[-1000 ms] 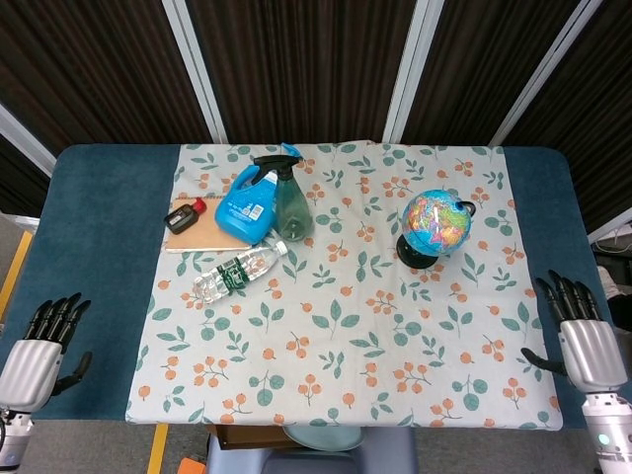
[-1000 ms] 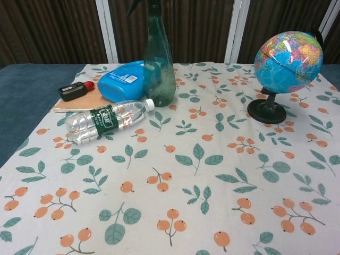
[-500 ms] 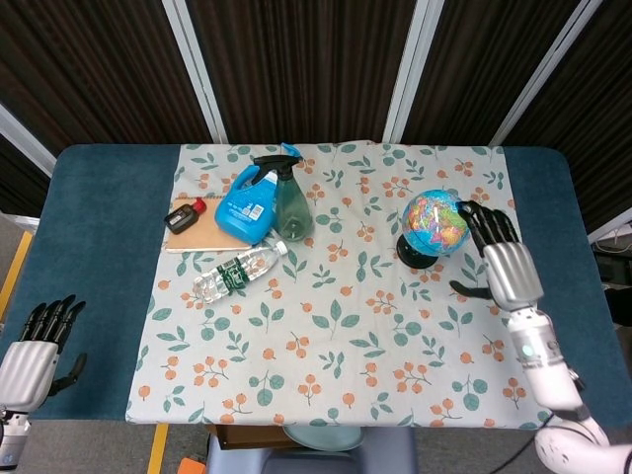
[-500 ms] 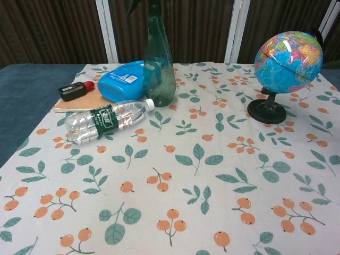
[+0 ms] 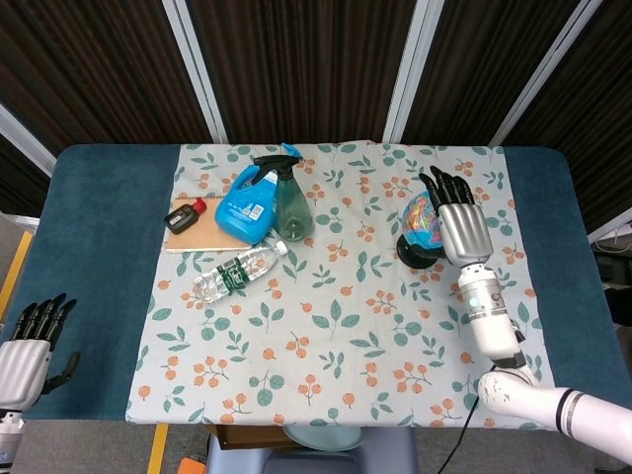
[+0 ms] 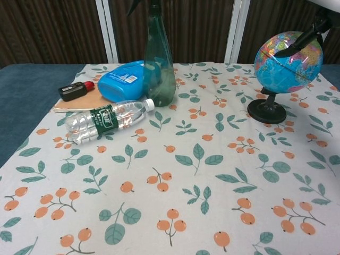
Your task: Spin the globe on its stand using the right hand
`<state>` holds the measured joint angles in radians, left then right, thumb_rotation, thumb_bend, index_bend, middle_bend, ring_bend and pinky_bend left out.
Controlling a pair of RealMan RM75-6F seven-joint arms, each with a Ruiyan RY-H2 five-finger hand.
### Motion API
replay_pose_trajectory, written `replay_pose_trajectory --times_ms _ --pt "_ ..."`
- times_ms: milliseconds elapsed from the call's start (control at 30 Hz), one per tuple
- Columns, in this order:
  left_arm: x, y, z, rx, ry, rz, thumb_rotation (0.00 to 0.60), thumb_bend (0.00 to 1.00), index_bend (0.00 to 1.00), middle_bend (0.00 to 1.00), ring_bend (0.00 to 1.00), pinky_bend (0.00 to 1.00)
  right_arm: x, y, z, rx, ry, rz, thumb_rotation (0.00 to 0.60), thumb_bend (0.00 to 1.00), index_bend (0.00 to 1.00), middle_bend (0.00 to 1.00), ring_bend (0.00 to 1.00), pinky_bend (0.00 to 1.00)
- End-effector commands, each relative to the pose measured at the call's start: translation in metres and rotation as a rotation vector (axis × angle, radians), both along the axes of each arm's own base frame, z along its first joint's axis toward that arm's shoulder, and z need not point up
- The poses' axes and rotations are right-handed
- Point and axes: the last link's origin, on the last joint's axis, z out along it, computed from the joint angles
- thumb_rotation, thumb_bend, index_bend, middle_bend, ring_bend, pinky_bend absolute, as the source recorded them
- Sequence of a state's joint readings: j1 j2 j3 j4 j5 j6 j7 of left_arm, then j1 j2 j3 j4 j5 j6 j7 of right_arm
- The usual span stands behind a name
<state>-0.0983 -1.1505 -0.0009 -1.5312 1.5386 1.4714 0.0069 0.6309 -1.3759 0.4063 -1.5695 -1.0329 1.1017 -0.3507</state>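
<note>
The globe (image 5: pixel 421 218) stands on its black stand (image 5: pixel 411 253) at the right of the floral cloth; in the chest view the globe (image 6: pixel 288 61) tilts on its round base (image 6: pixel 266 112). My right hand (image 5: pixel 460 223) hovers over the globe's right side with its fingers spread and pointing away from me, covering much of the globe. A dark finger (image 6: pixel 298 42) of that hand lies across the globe's upper right; whether it touches is unclear. My left hand (image 5: pixel 27 347) is over the table's near left corner, fingers extended and holding nothing.
A green spray bottle (image 5: pixel 292 204) stands by a blue detergent bottle (image 5: pixel 248 204) at the back middle. A clear water bottle (image 5: pixel 237 272) lies on its side nearby. A small black bottle with a red cap (image 5: pixel 185 214) rests on a thin wooden board (image 5: pixel 197 240).
My right hand has swung from the table's near right edge up and left, ending over the globe. My left hand has dropped slightly lower. The globe and the bottles stay put.
</note>
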Motion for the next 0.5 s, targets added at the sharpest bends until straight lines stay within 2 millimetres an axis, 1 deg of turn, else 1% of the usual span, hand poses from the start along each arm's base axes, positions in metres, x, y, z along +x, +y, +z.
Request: replay_pose_trajectory --times_ms 33,500 --pt "0.0 0.0 -0.001 -0.005 -0.001 0.003 0.6 0.44 0.0 0.0 0.0 0.0 -0.006 -0.004 -0.002 0.002 0.017 -0.02 0.6 0.12 0.0 0.0 0.0 0.0" --pt "-0.001 0.002 -0.003 -0.009 0.008 0.014 0.6 0.44 0.0 0.0 0.0 0.0 -0.037 -0.012 0.005 0.0 0.066 -0.099 0.6 0.12 0.0 0.0 0.0 0.0"
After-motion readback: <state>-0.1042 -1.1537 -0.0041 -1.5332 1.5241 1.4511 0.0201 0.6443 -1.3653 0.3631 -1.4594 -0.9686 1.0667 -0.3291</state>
